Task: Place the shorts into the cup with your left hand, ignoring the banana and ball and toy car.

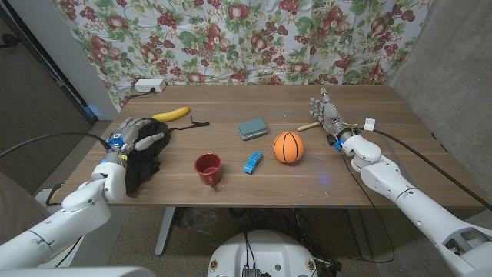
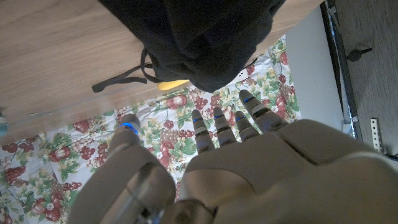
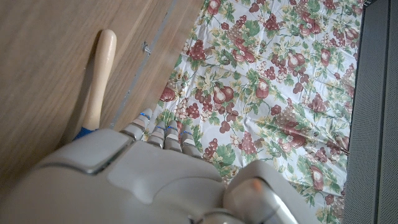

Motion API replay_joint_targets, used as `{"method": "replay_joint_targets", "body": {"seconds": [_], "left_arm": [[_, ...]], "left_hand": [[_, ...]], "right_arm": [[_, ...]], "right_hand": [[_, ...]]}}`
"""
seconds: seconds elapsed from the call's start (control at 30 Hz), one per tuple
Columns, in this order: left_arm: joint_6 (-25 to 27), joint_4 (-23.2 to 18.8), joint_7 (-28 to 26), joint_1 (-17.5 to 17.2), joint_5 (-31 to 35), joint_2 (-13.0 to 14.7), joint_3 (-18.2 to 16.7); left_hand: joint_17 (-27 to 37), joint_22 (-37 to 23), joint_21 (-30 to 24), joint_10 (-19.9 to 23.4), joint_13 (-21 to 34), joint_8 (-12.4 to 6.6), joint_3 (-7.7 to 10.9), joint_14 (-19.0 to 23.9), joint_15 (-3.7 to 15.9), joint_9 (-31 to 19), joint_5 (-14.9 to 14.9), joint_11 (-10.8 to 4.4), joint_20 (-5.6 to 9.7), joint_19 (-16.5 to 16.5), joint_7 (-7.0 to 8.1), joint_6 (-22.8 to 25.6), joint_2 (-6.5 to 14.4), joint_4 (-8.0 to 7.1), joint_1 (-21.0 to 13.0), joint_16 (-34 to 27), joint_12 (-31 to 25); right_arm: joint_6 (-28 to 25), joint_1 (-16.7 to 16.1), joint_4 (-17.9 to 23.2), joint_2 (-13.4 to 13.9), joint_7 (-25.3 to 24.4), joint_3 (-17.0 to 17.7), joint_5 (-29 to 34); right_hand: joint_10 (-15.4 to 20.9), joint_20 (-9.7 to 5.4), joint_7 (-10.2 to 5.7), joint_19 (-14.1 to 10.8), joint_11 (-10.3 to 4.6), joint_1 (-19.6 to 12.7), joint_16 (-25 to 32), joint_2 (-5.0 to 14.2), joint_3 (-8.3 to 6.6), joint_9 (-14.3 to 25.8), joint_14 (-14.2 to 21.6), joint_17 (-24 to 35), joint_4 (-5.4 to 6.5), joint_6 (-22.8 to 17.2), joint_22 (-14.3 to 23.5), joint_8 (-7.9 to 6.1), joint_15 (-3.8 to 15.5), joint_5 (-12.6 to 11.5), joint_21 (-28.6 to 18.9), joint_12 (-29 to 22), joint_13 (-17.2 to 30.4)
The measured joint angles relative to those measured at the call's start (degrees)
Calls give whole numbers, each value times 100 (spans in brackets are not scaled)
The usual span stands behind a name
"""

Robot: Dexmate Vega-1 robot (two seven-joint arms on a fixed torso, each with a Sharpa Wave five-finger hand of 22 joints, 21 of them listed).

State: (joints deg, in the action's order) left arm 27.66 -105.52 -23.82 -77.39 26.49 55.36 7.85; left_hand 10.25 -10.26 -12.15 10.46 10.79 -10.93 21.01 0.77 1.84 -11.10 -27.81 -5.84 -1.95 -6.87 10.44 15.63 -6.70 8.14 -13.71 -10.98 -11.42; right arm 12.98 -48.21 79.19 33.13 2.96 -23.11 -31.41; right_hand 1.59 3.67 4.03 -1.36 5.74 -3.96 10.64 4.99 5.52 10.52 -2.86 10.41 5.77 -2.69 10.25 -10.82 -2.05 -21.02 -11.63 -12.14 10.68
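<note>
My left hand: my left hand (image 1: 137,135) is over the black shorts (image 1: 144,163) at the table's left edge, fingers spread apart and reaching away from me; I cannot tell whether they press the cloth, and nothing is gripped.
Wrist view of it: my fingers (image 2: 214,127) stand apart with the shorts (image 2: 199,37) bunched beyond their tips.
Shorts: a crumpled dark heap on the wooden table (image 1: 346,181), its long axis running from the near edge towards the far side; a drawstring (image 1: 196,123) trails towards the banana (image 1: 171,114).
Cup: the red cup (image 1: 208,168) stands upright, mouth up, to the right of the shorts and apart from them.
My right hand: my right hand (image 1: 327,112) is on the far right of the table, fingers straight and holding nothing, beside a wooden handle (image 3: 98,81).
Others: orange ball (image 1: 288,147), blue toy car (image 1: 252,162).
</note>
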Motion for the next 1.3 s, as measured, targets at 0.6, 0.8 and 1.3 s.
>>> {"method": "replay_joint_targets", "body": {"seconds": [0.6, 0.8, 1.3], "left_arm": [[57, 122, 61, 155, -5, 7, 158], [81, 172, 66, 200, -3, 8, 213], [202, 249, -12, 263, 19, -36, 335]], "left_hand": [[0, 0, 0, 0, 0, 0, 0, 0, 0, 1, 0, 43, 20, -21, -31, -30, 51, 0, -51, 0, -4], [0, 0, 0, -21, 0, 0, 0, 0, 0, 1, 0, 63, 20, -21, -30, -30, 51, 0, -51, 0, -5], [0, 1, 30, -20, 0, 0, 1, 0, 0, 1, 0, 63, 23, -18, -30, -30, 74, 1, -74, 0, -5]], "right_arm": [[-49, 25, -13, 7, 25, -18, -1], [-73, 46, -18, 6, 26, -32, 1], [-98, 59, -25, -2, 37, -47, 13]], "right_hand": [[0, 0, 0, 0, 0, 0, 0, 0, 0, 0, 0, 0, 0, 0, 0, 0, 0, 0, 0, 0, 0], [0, 0, -20, 0, 0, 0, 0, 0, 0, 0, 0, 0, 0, -20, 0, 0, 0, 0, 0, 0, 0], [0, 0, -21, 0, 0, 31, 0, 31, 0, 0, 0, 0, 0, -20, 0, 0, 0, 0, 0, 0, 0]]}}
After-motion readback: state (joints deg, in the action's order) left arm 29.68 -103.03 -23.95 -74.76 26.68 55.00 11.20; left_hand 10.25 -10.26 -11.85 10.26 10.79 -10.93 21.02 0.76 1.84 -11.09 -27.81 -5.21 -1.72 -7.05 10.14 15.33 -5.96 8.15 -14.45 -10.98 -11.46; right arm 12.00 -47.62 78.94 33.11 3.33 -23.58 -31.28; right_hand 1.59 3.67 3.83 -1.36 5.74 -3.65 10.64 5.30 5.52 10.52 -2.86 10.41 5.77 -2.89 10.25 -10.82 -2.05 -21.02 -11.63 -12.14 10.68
